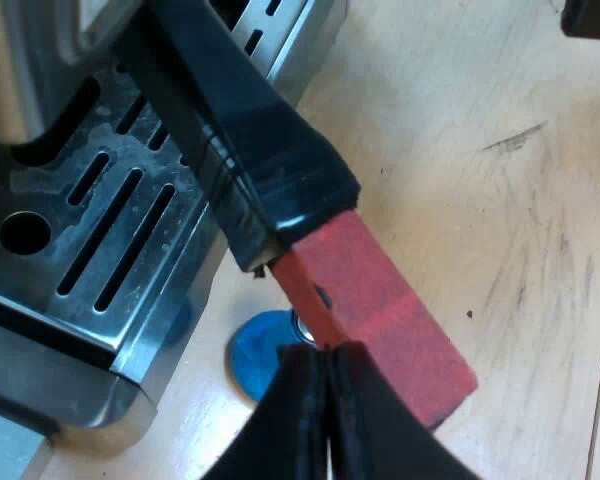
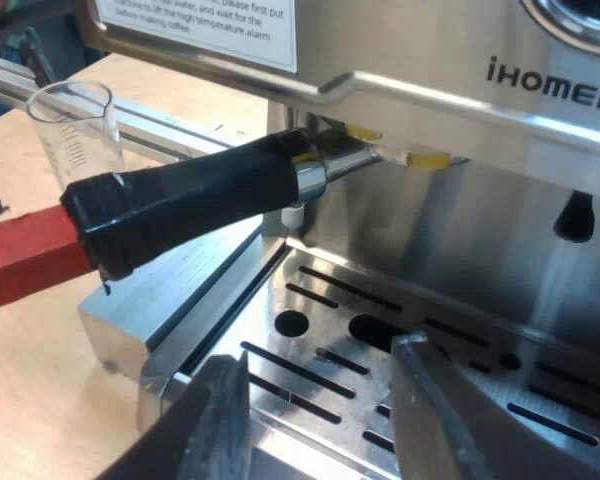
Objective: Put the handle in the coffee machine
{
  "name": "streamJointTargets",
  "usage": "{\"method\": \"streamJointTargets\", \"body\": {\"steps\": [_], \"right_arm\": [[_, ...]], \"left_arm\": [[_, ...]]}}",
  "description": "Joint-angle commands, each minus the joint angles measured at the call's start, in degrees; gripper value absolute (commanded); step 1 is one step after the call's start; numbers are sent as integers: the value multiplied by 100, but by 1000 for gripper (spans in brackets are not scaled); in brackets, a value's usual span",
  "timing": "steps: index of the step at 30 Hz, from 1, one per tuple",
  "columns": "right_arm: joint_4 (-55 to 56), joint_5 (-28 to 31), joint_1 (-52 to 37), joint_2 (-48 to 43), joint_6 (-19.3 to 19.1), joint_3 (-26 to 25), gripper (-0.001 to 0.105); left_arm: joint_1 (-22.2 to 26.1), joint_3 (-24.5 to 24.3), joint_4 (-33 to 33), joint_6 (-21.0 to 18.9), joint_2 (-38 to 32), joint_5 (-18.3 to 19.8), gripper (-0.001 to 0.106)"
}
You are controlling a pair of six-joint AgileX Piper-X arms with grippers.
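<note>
One handle (image 1: 250,150), with the left gripper shut beside its red end (image 1: 380,300), is pointed into the machine (image 2: 460,60) front; right gripper (image 2: 320,355) is seen open.

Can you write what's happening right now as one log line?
holder: at machine front | left gripper: shut, empty, beside holder's red end | right gripper: open over drip tray

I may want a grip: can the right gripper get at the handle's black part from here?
Probably yes. The right gripper is open over the drip tray, and the black part lies just ahead with nothing between. The left gripper is shut on nothing, beside the red end.
</note>
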Motion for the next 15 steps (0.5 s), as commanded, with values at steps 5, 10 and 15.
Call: {"method": "streamJointTargets", "body": {"steps": [5,10,15], "right_arm": [[17,-352,7,-71,194,-11,37],[45,-352,7,-189,194,-11,37],[427,-352,7,-399,194,-11,37]], "left_arm": [[-45,9,-11,-226,-99,-142,0],[-45,9,-119,-345,-99,-234,0],[-45,9,-761,-778,-287,-766,0]]}}
